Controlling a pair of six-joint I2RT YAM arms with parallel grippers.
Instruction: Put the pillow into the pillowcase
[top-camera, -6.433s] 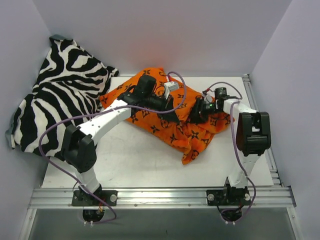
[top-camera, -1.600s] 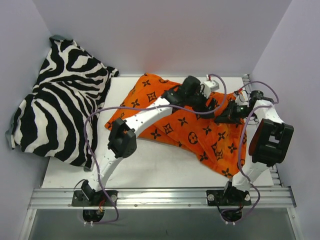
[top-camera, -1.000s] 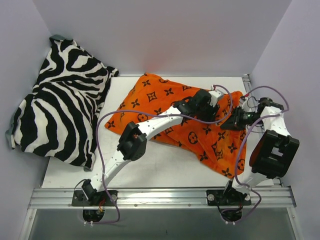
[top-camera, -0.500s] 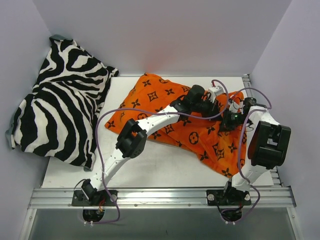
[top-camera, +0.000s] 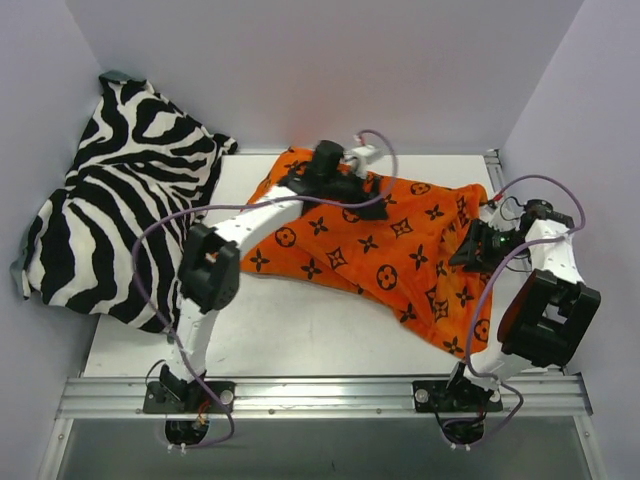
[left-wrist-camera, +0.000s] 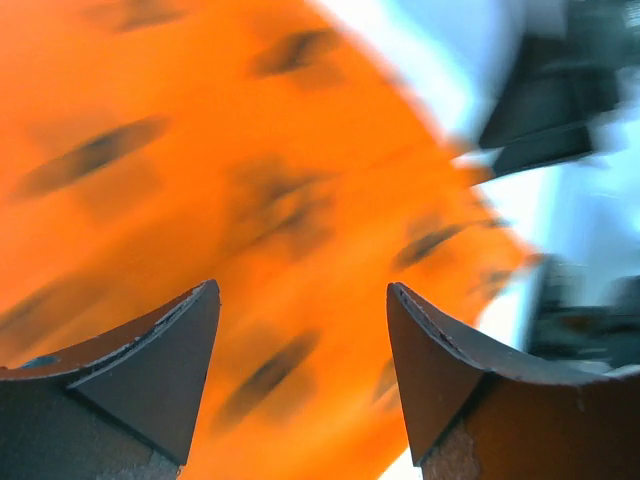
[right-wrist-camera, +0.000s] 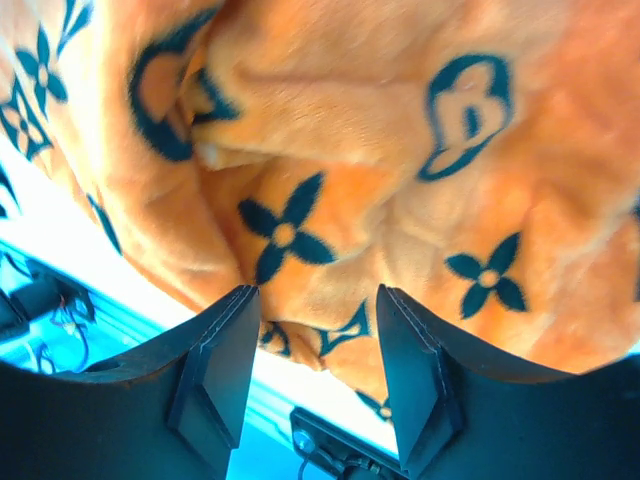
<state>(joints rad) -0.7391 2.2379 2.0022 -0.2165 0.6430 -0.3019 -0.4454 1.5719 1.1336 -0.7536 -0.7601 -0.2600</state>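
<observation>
1. One white counter carries every item.
2. A zebra-striped cloth is heaped in the far left corner. It overhangs the counter's left edge and leans against the walls.
3. The orange pillowcase lies rumpled on the counter. It extends from the back centre to the near right, and its left end is near the zebra-striped cloth.
4. The left gripper is above the pillowcase's far edge. Jaws apart, nothing between them. The wrist view is blurred.
5. The right gripper is at the pillowcase's right edge. Jaws apart, orange fabric beneath. Whether they touch the fabric cannot be determined
</observation>
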